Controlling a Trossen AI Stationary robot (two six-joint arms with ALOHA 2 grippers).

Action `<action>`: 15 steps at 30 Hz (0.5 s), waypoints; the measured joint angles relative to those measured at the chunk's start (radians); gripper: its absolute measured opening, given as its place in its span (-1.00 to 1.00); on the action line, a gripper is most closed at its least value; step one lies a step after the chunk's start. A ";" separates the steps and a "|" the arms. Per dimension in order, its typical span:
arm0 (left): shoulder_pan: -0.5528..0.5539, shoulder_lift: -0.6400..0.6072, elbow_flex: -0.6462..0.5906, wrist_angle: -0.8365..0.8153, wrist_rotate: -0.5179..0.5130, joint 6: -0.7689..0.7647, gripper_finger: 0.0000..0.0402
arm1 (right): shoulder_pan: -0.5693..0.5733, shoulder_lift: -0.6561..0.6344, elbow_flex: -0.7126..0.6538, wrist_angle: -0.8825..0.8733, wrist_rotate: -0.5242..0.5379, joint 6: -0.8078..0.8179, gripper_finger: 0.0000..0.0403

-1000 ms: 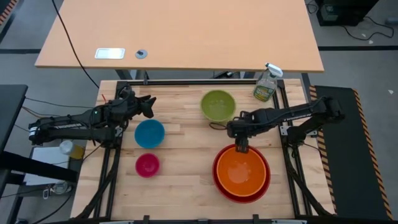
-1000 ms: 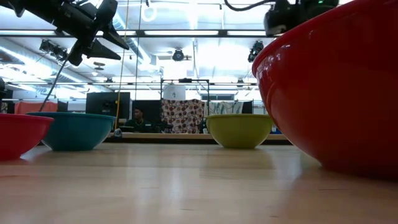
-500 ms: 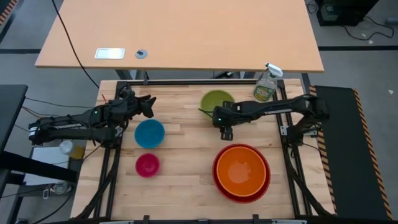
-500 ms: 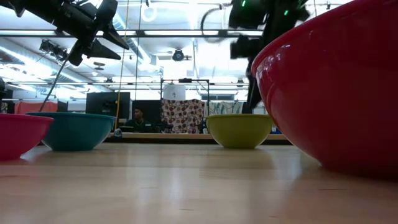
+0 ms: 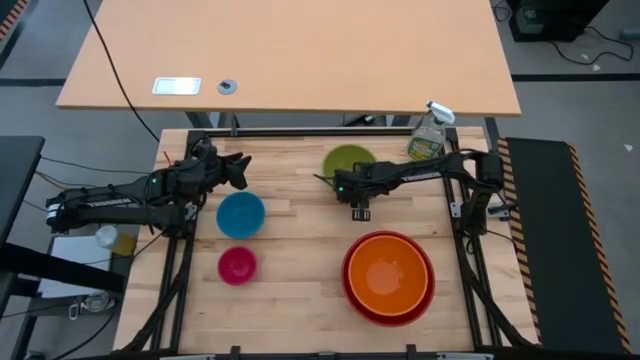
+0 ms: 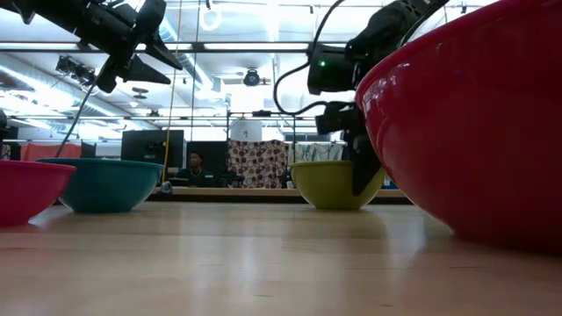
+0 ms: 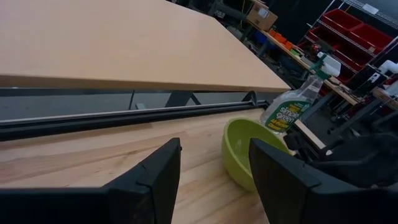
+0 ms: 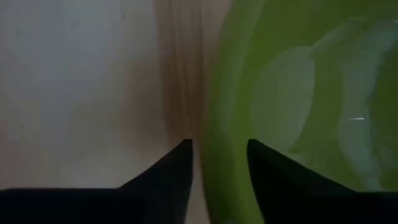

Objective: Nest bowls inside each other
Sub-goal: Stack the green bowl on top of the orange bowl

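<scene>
Moved: right gripper point(image 5: 361, 208), from the orange bowl point(image 5: 388, 273) to the lime green bowl point(image 5: 349, 167). Left gripper point(image 5: 238, 170): parked, fingers part open. Right fingers narrowing astride the green rim; your risk: a tipped bowl.

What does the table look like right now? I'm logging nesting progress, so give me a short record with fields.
nested so far: orange bowl sits inside red bowl
loose bowls: lime green bowl, blue bowl, magenta bowl, each apart on the table
right gripper: fingers straddle the lime green bowl's near rim, not seen clamped
left gripper: open, raised above the table's left side near the blue bowl
other item: spray bottle at the far right corner
</scene>
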 joint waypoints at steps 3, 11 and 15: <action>0.000 0.000 0.000 0.000 0.000 0.000 -0.04 | 0.001 0.002 0.000 0.002 -0.001 0.000 -0.46; 0.000 0.000 0.000 -0.003 0.000 0.000 -0.04 | 0.002 -0.038 0.001 -0.012 -0.001 0.011 -0.92; 0.000 0.000 0.000 -0.012 0.000 0.000 -0.04 | 0.016 -0.099 0.000 -0.058 -0.006 0.044 -0.88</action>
